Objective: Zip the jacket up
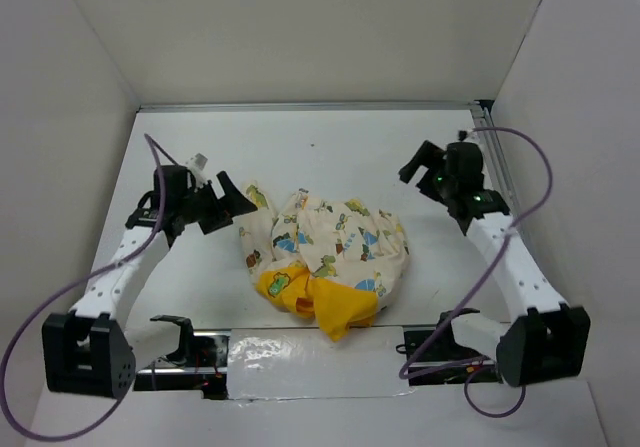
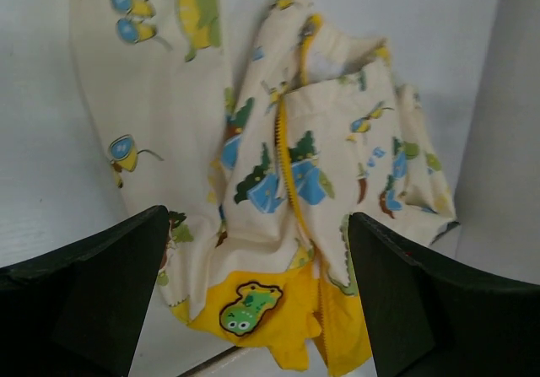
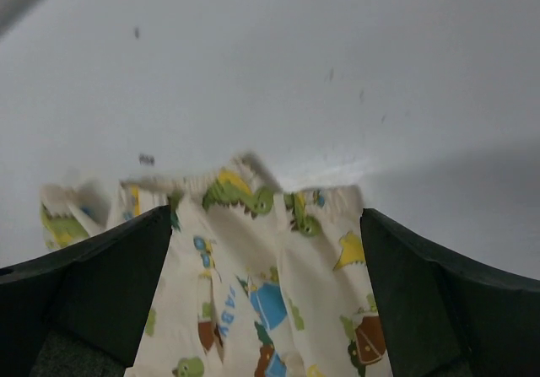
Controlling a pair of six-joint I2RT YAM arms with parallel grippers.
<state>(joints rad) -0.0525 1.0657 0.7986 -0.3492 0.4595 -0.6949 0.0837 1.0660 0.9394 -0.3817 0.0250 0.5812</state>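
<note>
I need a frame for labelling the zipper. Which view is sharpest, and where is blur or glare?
Left wrist: the jacket and its yellow zipper are sharpest; the fingers dark, soft. Right wrist: the fabric edge is blurred. Top external: even light, glare on the shiny strip near the bases.

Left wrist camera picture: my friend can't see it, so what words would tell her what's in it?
A crumpled cream jacket with colourful cartoon animals lies on a white table, a yellow zipper running down its middle. The left claw has two dark fingers framing the bottom corners, spread wide, holding nothing.
</note>
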